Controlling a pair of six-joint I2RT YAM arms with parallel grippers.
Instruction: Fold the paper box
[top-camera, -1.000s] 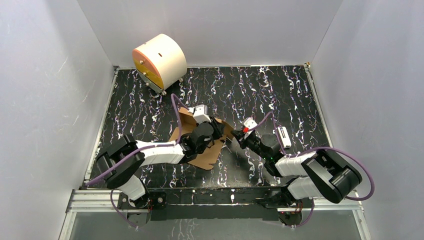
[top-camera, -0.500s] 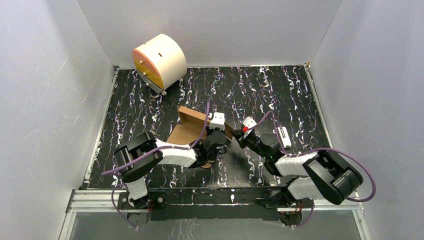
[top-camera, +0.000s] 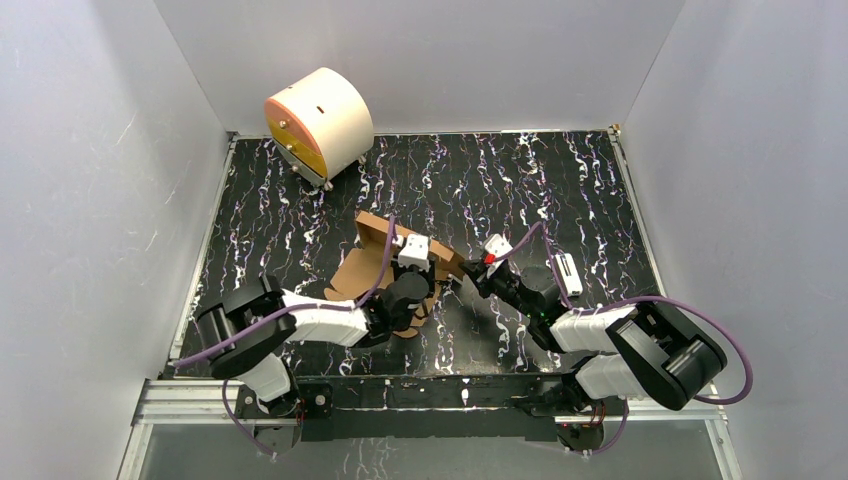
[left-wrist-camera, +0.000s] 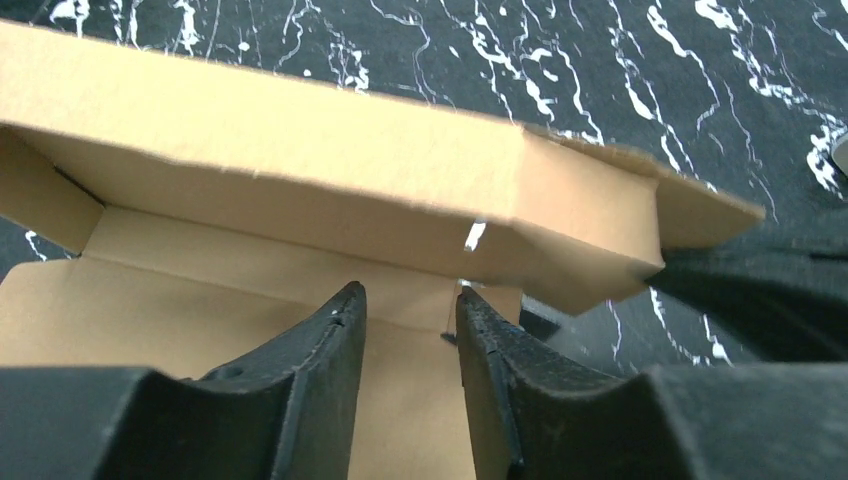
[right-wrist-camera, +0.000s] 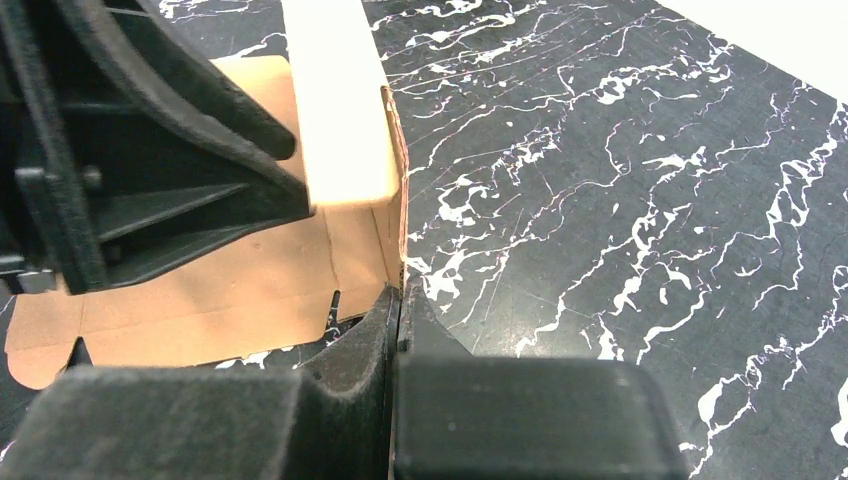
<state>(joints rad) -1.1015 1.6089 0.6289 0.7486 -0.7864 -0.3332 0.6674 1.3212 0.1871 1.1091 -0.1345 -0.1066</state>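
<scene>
Find the paper box partly formed, lying nearer the arms than the cream cylinder and a little to its right. Count one long wall as already raised, with a strip folded over its top and an end flap bent round at the corner. Count the near portion as flat sheet, tabs and slots untucked. Judge the fold well short of half done: remaining walls to stand up, tabs to lock, the rest to close up.

Note the left gripper hovering over the box floor just short of that raised wall, jaws part open, gripping nothing. Note the right gripper at the box corner farthest right of the cylinder, jaws pressed together, apparently pinching a thin cardboard edge at the tips.

Farther right of the cylinder than the box, spot a small white-and-black bar right beside the right arm's forearm. Underneath, a black table streaked with white, like marble. Around, plain pale grey walls on three sides. At the side of the table opposite the cylinder, a metal rail carrying both arm bases.
</scene>
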